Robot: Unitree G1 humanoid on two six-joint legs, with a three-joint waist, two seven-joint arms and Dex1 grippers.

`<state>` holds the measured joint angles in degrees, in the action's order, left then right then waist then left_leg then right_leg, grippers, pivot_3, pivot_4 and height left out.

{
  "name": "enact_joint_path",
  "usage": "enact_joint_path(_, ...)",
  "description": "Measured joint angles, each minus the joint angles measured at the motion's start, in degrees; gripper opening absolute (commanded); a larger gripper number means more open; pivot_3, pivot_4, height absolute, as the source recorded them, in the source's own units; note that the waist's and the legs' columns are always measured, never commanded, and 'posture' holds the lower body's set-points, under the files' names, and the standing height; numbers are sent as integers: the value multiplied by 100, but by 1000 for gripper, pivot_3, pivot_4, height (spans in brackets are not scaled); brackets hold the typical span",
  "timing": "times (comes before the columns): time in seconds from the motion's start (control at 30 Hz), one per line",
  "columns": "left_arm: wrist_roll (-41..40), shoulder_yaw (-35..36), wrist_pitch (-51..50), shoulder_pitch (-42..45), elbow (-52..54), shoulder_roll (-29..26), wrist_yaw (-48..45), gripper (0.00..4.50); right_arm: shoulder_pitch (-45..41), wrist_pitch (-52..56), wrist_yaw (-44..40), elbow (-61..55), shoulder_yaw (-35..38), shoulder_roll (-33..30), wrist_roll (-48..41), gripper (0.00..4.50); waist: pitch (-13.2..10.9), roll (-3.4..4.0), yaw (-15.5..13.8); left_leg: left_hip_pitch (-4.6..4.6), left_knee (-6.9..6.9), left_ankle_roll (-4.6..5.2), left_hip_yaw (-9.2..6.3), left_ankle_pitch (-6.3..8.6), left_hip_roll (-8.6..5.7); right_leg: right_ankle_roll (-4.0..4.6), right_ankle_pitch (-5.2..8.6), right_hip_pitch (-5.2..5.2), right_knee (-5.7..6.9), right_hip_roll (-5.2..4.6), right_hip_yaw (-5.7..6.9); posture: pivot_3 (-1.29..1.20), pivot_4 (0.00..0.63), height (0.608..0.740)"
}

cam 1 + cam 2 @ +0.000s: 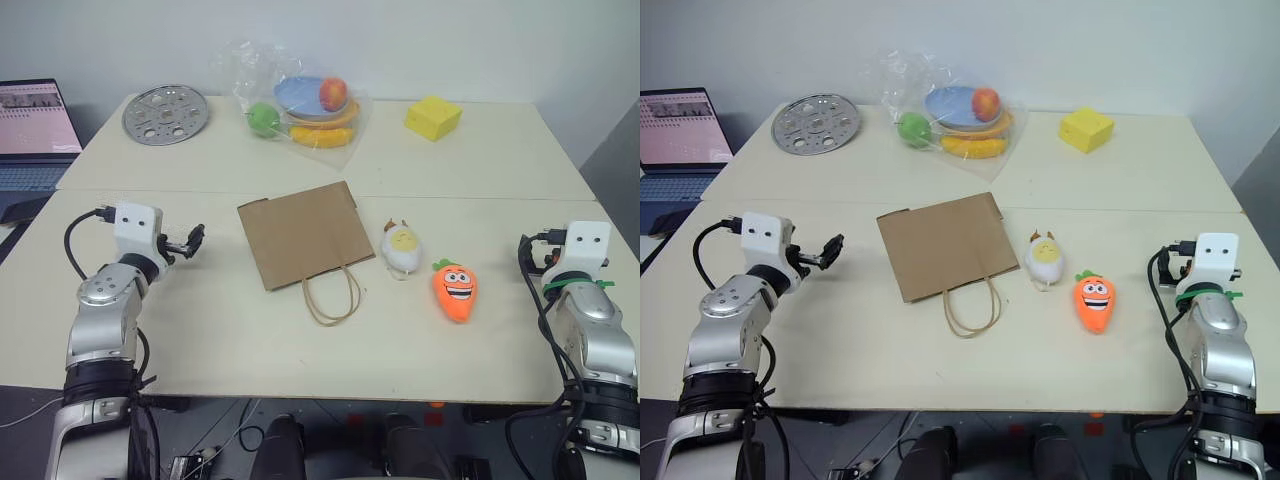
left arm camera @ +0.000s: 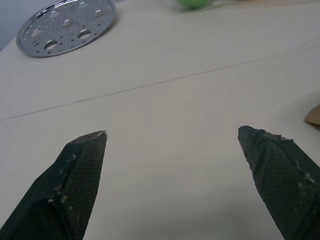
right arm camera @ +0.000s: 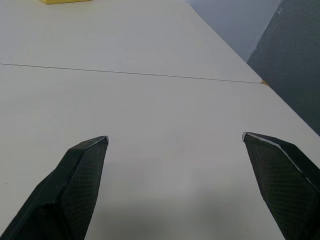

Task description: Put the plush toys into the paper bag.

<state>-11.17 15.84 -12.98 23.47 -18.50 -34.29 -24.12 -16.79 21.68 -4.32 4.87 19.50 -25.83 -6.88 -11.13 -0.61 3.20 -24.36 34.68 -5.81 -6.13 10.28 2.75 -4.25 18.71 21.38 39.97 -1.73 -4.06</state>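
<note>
Nothing bagged yet. Bag (image 1: 303,232) lies flat mid-table, handles toward the robot. Egg toy (image 1: 401,246) sits just right of it, carrot (image 1: 455,290) beside the egg; both untouched. Left gripper (image 2: 172,150) and right gripper (image 3: 175,150) have fingers spread wide, empty, at the table's sides. Count: two toys, one bag.

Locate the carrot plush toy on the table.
In the head views the carrot plush toy lies on the near table toward the robot's right, just beside the white egg plush toy, which separates it from the paper bag.
</note>
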Motion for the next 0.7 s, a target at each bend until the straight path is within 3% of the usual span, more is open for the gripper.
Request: enact_joint_path(0.7, -121, 93, -313, -24, 7, 74, 313, 4490, -37, 15, -84, 0, -18, -72, 79, 4500, 0, 0, 0, 0, 0, 0, 0, 0, 0, 0, 0, 0, 0, 0, -1, 0, 150, 740)
